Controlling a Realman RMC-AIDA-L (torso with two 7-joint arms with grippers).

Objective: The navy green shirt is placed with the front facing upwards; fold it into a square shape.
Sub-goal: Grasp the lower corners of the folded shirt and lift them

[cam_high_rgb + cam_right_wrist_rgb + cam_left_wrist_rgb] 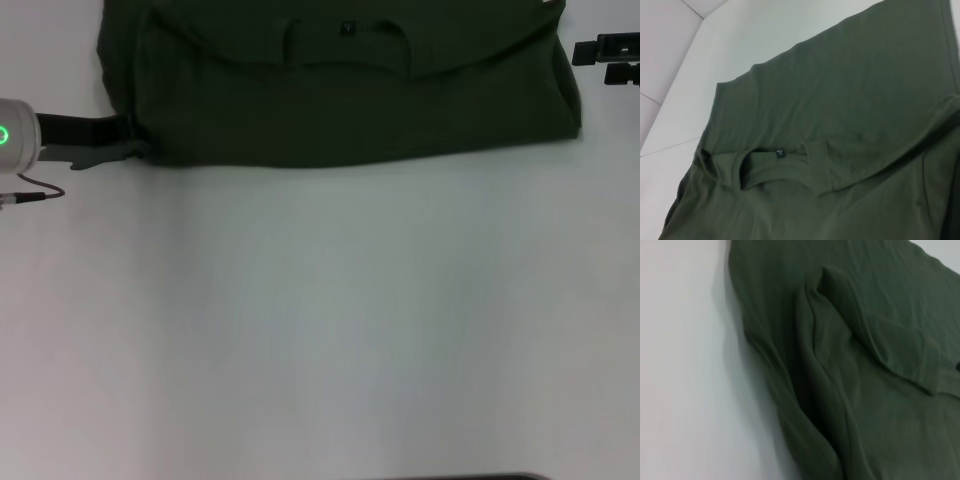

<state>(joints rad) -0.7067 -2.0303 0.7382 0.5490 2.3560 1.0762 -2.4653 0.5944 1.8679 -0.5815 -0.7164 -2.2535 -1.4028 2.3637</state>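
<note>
We see the navy green shirt point(340, 95) lying folded across the far side of the white table point(320, 320), a wide dark band with the round neck opening point(345, 45) showing near its upper middle. A small dark label point(780, 153) sits inside the collar; whatever is printed on it is too small for us to read, and we find no other writing on the cloth. The left gripper point(125, 140) rests at the shirt's left edge, touching the fabric; we cannot tell whether it is clamped or spread. The right gripper point(612, 58) hangs just beside the shirt's upper right corner, apart from it, its jaws open.
</note>
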